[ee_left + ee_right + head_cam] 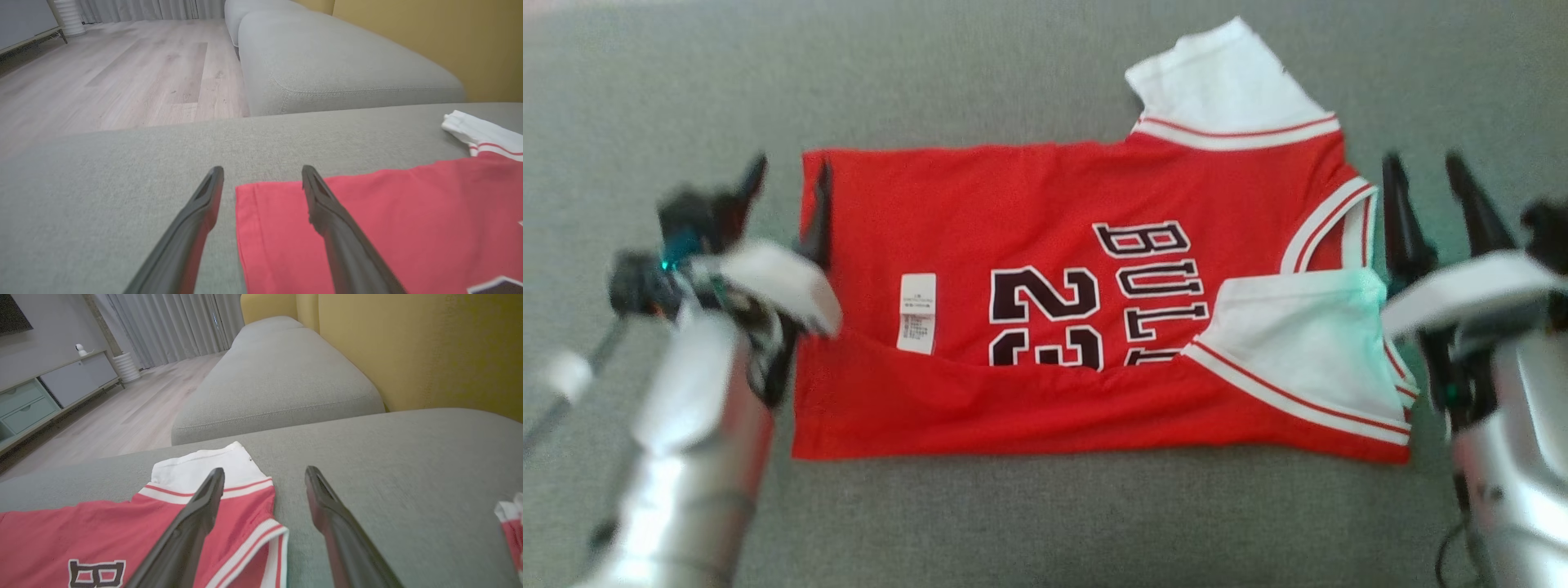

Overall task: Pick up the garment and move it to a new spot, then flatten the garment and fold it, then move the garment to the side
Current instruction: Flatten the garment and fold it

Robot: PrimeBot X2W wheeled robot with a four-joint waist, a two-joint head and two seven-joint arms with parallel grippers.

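Left gripper and right gripper hover open-jawed at either end of the garment, flat on the sofa (near edge already folded up); further folding and moving aside likely remain.

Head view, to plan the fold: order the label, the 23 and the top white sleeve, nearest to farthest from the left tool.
1. Label, just right of the left tool and lower.
2. 23, further right, at centre.
3. Top white sleeve, far right, upper edge.
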